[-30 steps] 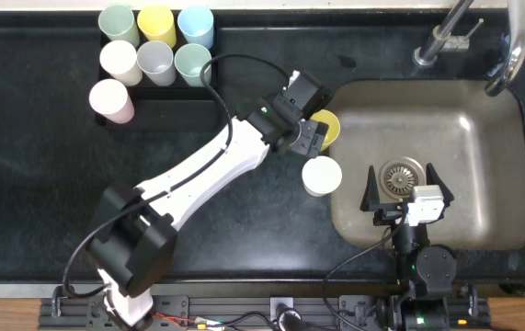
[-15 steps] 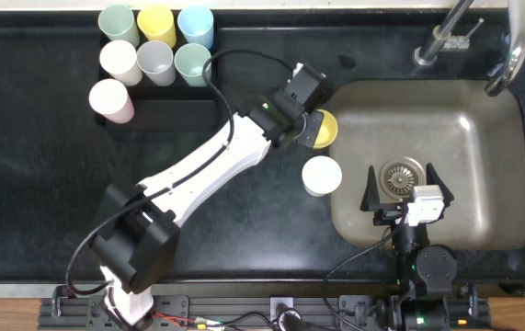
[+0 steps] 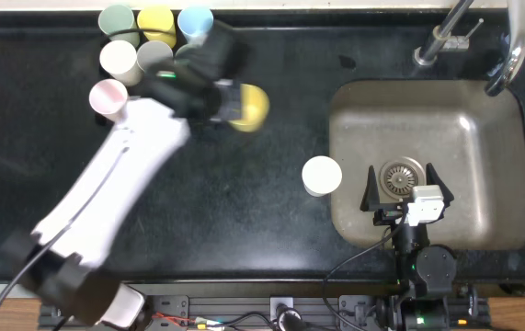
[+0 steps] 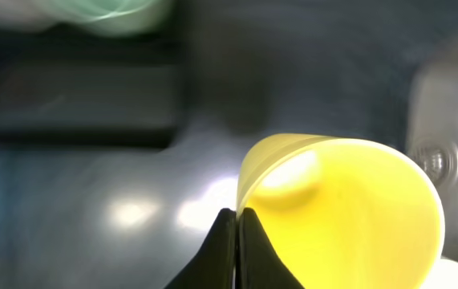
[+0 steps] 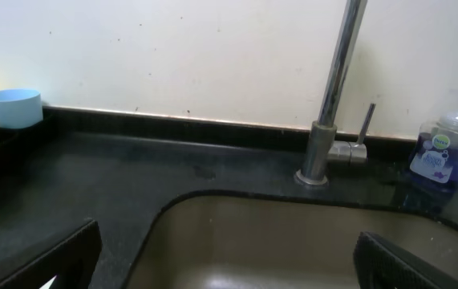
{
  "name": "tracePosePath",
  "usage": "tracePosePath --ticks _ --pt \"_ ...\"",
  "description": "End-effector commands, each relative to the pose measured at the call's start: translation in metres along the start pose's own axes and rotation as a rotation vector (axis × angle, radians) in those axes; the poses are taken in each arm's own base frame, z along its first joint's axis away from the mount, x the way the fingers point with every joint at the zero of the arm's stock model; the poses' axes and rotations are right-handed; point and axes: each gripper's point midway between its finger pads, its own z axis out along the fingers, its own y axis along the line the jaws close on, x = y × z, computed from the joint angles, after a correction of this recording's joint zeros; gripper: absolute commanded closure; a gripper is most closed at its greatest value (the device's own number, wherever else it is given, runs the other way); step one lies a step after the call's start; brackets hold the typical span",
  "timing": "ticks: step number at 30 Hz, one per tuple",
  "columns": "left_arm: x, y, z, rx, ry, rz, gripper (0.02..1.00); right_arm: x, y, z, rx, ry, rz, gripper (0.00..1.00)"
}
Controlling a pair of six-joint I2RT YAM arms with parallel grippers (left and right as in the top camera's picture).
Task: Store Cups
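Yellow cup (image 3: pixel 248 108) moved from sink (image 3: pixel 334 101) toward stored cups (image 3: pixel 156 20)
The left gripper (image 3: pixel 214 99), clamped on the cup wall, has swung away from the sink's left rim and across the counter (image 3: pixel 271 230) toward its back-left corner; the cup is now raised just beside the stored group, and the arm has shifted to the counter's left half

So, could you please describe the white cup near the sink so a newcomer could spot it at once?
Find the steel sink on the right of the black counter. Against its left rim, level with the drain, stands a white cup. Unlike the cups grouped at the counter's far left corner and the yellow cup in the left gripper, it stands alone.
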Motion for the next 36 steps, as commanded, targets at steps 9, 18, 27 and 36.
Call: tracePosePath --ticks 9,18,27,36 --pt "-0.033 0.146 -0.040 -0.088 -0.076 -0.715 0.982 0.004 0.002 0.000 -0.010 0.001 -0.003 0.003" --pt "-0.033 0.160 0.011 -0.123 -0.061 -0.806 0.980 0.004 0.002 0.000 -0.010 0.001 -0.003 0.003" --pt "-0.025 0.166 0.044 -0.192 0.012 -0.802 0.980 0.004 0.002 0.000 -0.010 0.001 -0.003 0.005" --pt "-0.021 0.178 0.046 -0.269 -0.002 -0.791 0.980 0.004 0.002 0.000 -0.010 0.001 -0.003 0.005"
